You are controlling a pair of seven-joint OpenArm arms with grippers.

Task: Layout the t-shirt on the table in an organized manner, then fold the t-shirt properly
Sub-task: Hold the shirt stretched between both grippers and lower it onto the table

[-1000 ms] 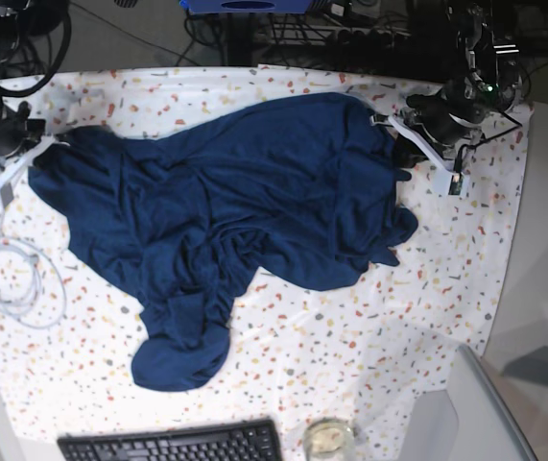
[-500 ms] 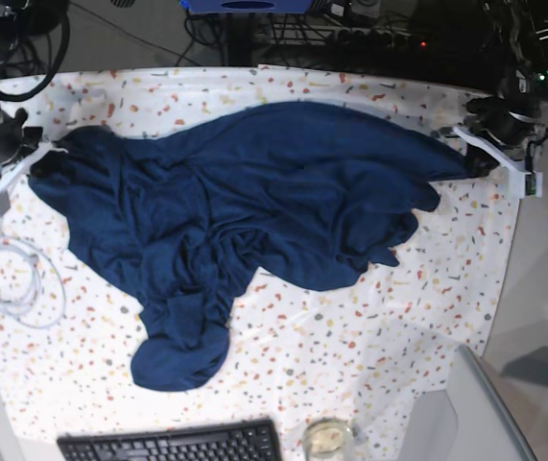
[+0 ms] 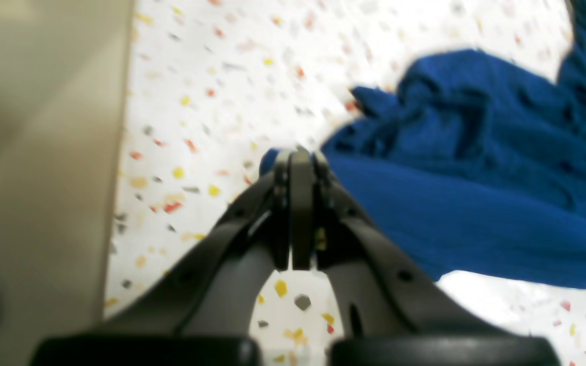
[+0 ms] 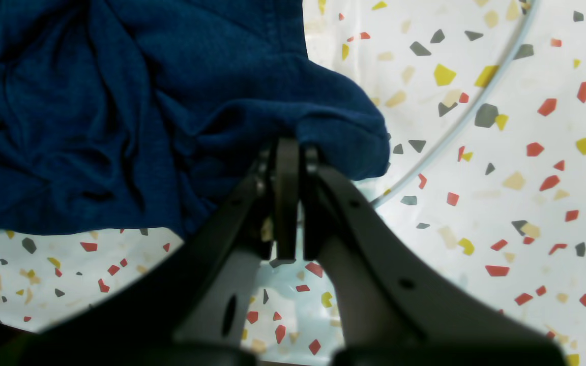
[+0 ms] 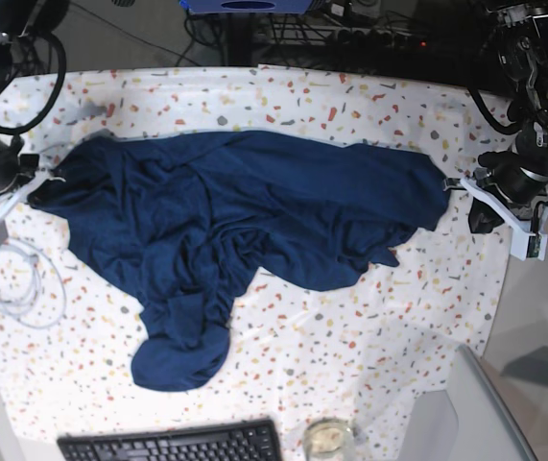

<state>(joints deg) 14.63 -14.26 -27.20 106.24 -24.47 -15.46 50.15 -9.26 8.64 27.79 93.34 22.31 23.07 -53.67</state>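
The dark navy t-shirt lies crumpled and stretched across the speckled table, with a bunched lobe hanging toward the front. My left gripper is shut on the t-shirt's right edge; in the left wrist view a bit of blue fabric shows at the closed tips. My right gripper is shut on the t-shirt's left edge; in the right wrist view the closed tips pinch a fold of the t-shirt.
A coiled white cable lies at the left, also seen in the right wrist view. A black keyboard and a glass sit at the front edge. A plain grey surface borders the table's right edge.
My left gripper has pulled the t-shirt's right edge out to the right and then toward the front, so the t-shirt is spread wider. My right gripper has shifted slightly toward the front with the left edge.
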